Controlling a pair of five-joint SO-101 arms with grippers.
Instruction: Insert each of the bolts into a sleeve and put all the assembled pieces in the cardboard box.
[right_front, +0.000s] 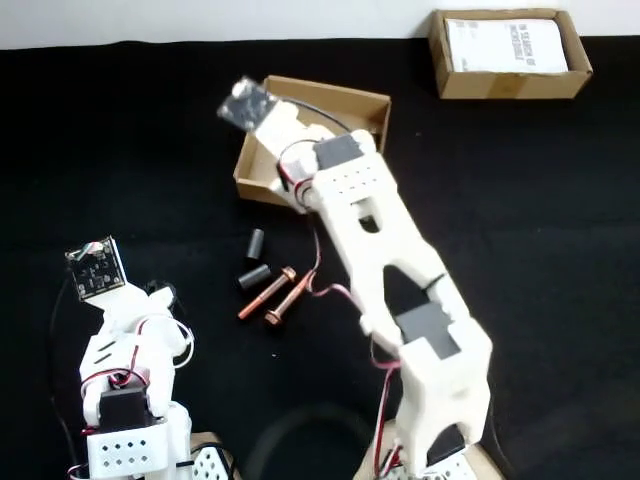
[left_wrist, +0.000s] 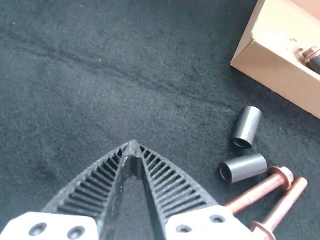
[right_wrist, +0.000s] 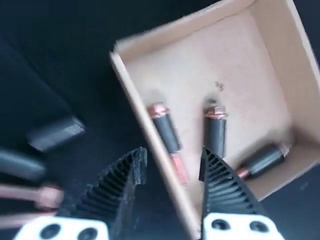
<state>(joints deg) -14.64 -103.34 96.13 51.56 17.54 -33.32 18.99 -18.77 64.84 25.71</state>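
Note:
Three assembled pieces lie in the open cardboard box (right_wrist: 150, 50): one (right_wrist: 165, 131) by the near wall, one (right_wrist: 216, 131) in the middle, one (right_wrist: 262, 160) toward a corner. My right gripper (right_wrist: 173, 161) hangs open above the box's near wall, nothing between its fingers. On the black cloth beside the box (right_front: 262, 168) lie two dark sleeves (right_front: 256, 242) (right_front: 254, 276) and two copper bolts (right_front: 266, 293) (right_front: 292, 297). My left gripper (left_wrist: 132, 150) is shut and empty, low over the cloth, short of the sleeves (left_wrist: 246, 127) (left_wrist: 243, 168) and bolts (left_wrist: 260, 187) (left_wrist: 280, 210).
A second cardboard box (right_front: 510, 82) holding a printed sheet stands at the far right edge of the black cloth. The right arm (right_front: 400, 270) stretches diagonally across the middle of the table. Red wires (right_front: 318, 285) hang near the bolts.

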